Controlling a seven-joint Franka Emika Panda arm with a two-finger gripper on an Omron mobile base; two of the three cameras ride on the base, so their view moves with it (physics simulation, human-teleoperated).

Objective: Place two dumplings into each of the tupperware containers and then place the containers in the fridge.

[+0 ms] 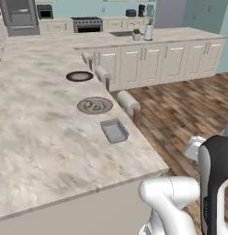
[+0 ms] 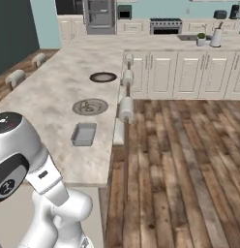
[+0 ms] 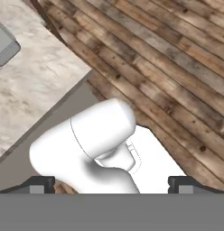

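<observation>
dumplings (image 1: pixel 94 106) lie as a few pale lumps on a round plate (image 1: pixel 106 108) in the middle of the marble counter (image 1: pixel 37 133). just beside that plate, nearer the counter's corner, sits one tupperware container (image 1: pixel 114 131), a shallow grey tray; its corner also shows in the hand view. a second, dark round plate (image 1: pixel 79 76) sits farther back. the fridge (image 1: pixel 19 17) stands against the far wall. the gripper (image 3: pixel 112 185) hangs over the robot's own body and the wooden floor (image 3: pixel 177 67), fingers spread wide apart, holding nothing.
</observation>
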